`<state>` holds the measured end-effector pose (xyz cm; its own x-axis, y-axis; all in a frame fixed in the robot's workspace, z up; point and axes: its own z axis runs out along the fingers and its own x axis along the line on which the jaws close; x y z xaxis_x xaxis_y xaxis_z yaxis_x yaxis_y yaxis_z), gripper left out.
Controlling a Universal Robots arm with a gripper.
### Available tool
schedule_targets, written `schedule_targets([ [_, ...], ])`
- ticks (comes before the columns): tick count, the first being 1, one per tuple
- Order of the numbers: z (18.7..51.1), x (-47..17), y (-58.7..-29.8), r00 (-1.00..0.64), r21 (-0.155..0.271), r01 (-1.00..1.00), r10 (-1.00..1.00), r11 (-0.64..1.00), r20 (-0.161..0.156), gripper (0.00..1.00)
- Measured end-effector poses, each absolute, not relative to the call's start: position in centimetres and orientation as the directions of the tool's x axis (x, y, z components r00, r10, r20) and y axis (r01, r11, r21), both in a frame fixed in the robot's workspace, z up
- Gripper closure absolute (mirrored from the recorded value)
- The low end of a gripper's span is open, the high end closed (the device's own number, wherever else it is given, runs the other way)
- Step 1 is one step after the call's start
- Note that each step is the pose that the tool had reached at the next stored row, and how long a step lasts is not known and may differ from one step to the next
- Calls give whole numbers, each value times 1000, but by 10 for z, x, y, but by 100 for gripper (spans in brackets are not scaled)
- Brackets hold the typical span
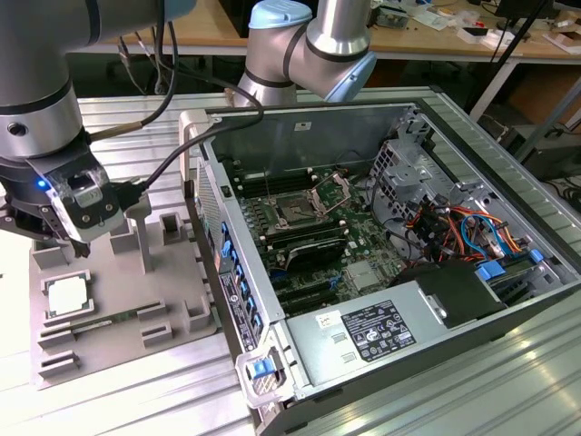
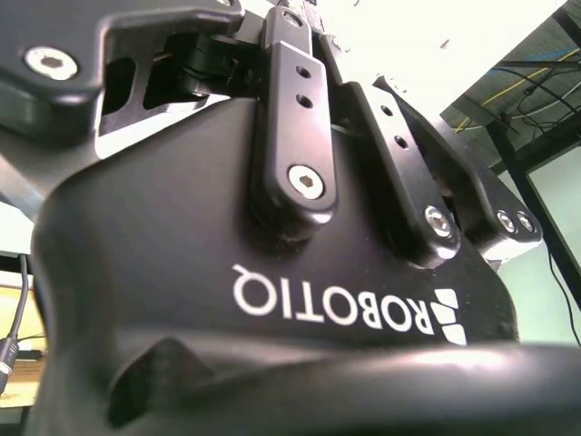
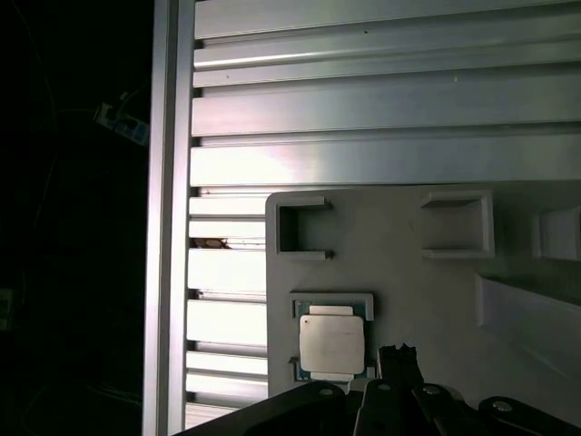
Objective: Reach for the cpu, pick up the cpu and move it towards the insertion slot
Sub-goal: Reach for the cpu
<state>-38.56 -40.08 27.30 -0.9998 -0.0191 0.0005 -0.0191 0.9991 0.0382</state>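
**Pincer above the tray, cpu lying in its recess**

In the exterior view, the pincer (image 1: 75, 243) hangs over the grey plastic tray (image 1: 168, 286) at the exterior view's left, just beyond the cpu (image 1: 68, 295) on its far side and not touching it. The pincer is closed; it carries nothing. The cpu lies flat in a square recess near the tray's left edge, silvery top up. In the first wrist view the chip (image 3: 331, 343) sits just beside the pincer's tip (image 3: 397, 359). The tray rests on the slatted aluminium bench (image 1: 136, 400). The insertion slot (image 1: 295, 213) is well apart, to the exterior view's right, inside the open computer case (image 1: 300, 123), its metal bracket raised.
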Motion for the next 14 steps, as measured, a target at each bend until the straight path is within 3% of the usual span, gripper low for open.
schedule_targets([
  [14,270,-386,-401,-1000,38,-19,-19,999,1,89],
])
